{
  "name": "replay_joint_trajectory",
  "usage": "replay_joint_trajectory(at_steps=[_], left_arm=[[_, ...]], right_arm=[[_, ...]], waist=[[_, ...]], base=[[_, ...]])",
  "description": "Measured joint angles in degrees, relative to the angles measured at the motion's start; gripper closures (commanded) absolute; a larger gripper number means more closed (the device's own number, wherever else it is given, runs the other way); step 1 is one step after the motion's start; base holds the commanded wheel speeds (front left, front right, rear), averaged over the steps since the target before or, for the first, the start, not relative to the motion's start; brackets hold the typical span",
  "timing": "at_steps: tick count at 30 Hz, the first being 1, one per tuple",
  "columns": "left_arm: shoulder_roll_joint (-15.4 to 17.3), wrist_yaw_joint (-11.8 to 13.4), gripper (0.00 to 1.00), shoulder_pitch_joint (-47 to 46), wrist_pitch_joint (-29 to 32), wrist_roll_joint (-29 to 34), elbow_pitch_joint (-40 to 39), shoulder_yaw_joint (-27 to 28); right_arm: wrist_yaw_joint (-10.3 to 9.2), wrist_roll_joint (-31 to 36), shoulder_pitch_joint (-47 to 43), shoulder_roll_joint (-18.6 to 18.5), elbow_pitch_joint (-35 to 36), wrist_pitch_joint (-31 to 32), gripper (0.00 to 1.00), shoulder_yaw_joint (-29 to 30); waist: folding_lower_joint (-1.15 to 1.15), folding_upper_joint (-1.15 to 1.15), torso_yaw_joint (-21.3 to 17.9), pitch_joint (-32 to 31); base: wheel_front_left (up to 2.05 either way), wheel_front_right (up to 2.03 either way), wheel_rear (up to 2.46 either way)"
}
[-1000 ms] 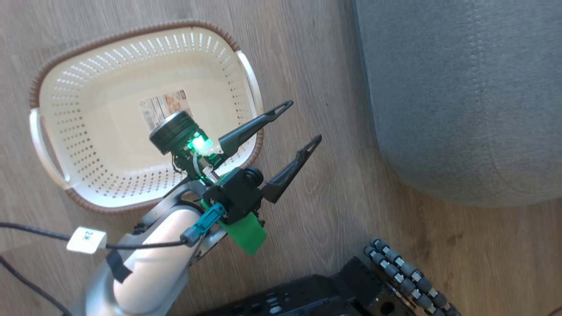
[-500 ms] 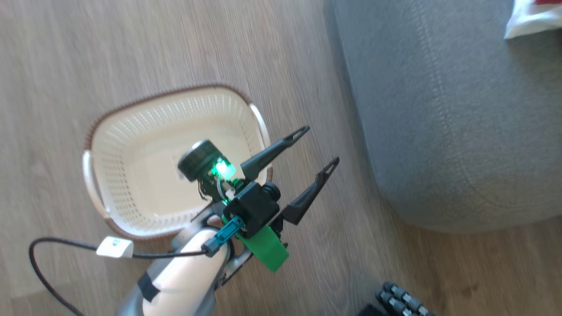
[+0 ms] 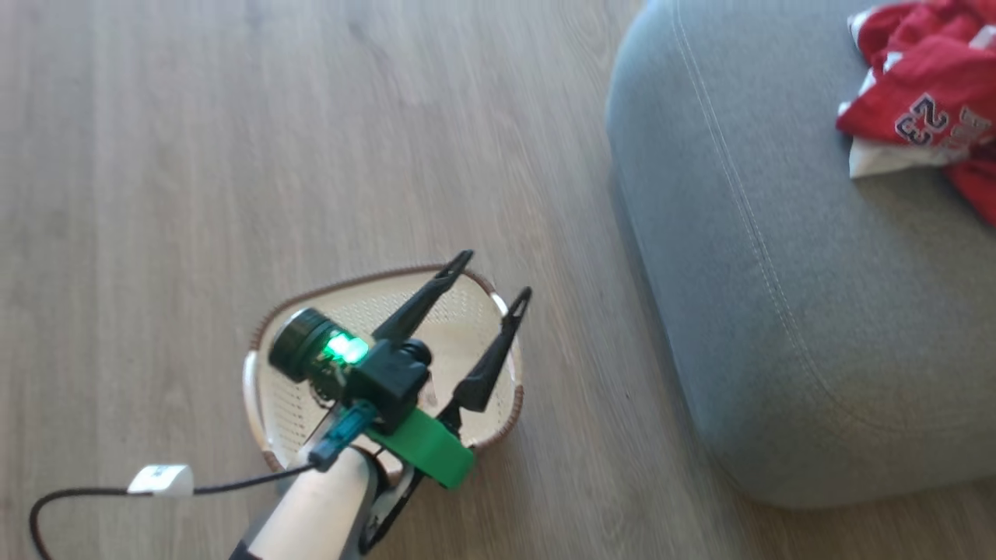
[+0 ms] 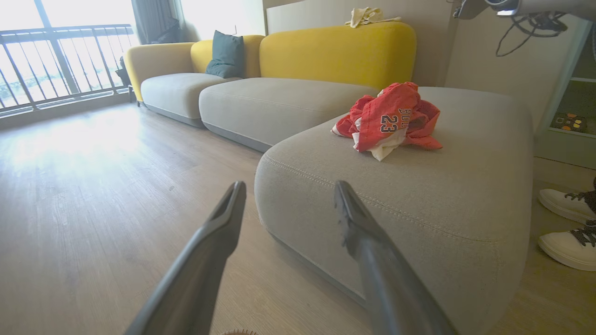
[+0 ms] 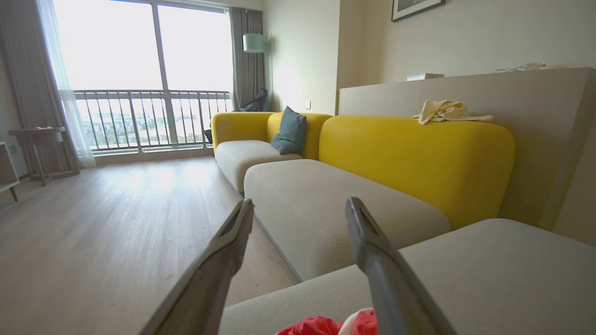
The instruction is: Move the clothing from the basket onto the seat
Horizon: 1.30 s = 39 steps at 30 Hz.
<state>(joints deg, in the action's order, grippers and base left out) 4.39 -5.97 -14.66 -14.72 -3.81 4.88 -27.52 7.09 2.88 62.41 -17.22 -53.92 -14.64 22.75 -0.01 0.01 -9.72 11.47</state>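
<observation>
Two dark fingers of the left tool [image 3: 496, 274] stand spread apart and empty over the basket [image 3: 459, 325] on the wooden floor [image 3: 194, 155]. The arm hides most of the basket, so its inside cannot be made out. Rightward, the clothing [image 3: 914, 101] lies bunched on the seat [image 3: 778, 327], well in from its near edge and cut off at the picture's right. The right tool [image 5: 299, 204], fingers parted and holding nothing, hangs just above it.

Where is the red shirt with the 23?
The red shirt lies crumpled on the grey seat, upper right in the head view, apart from the basket.
</observation>
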Motion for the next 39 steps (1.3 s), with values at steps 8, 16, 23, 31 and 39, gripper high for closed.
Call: replay_joint_trajectory(at_steps=[8,16,23,31,39], left_arm=[[-0.8,3.1,0.0,3.8,0.0,-0.3,-0.1,8.2],[-1.2,8.9,0.0,6.0,0.0,-0.3,-0.6,15.2],[-1.5,13.0,0.0,8.3,0.0,-0.9,0.0,17.5],[-1.5,12.7,0.0,11.3,0.0,-4.4,1.8,18.4],[-1.5,8.3,0.0,12.7,0.0,-4.1,3.8,16.3]], right_arm=[[0.0,-23.6,-20.3,-3.5,27.4,0.1,0.0,-20.5],[0.0,-28.5,-32.4,-5.1,41.5,0.5,0.0,-28.9],[0.0,-29.2,-41.1,-2.1,44.3,0.5,0.0,-32.4],[0.0,-27.5,-50.3,3.9,42.5,0.2,0.0,-32.5],[0.0,-22.0,-57.2,11.0,40.8,0.2,0.0,-25.8]], waist=[[0.0,0.0,5.5,-5.3],[0.0,0.0,10.5,-7.6],[0.0,0.0,13.8,-9.0],[0.0,0.0,16.1,-10.7],[0.0,0.0,16.3,-11.0]], base=[[0.0,0.0,0.0],[0.0,0.0,0.0],[0.0,0.0,0.0],[0.0,0.0,0.0],[0.0,0.0,0.0]])
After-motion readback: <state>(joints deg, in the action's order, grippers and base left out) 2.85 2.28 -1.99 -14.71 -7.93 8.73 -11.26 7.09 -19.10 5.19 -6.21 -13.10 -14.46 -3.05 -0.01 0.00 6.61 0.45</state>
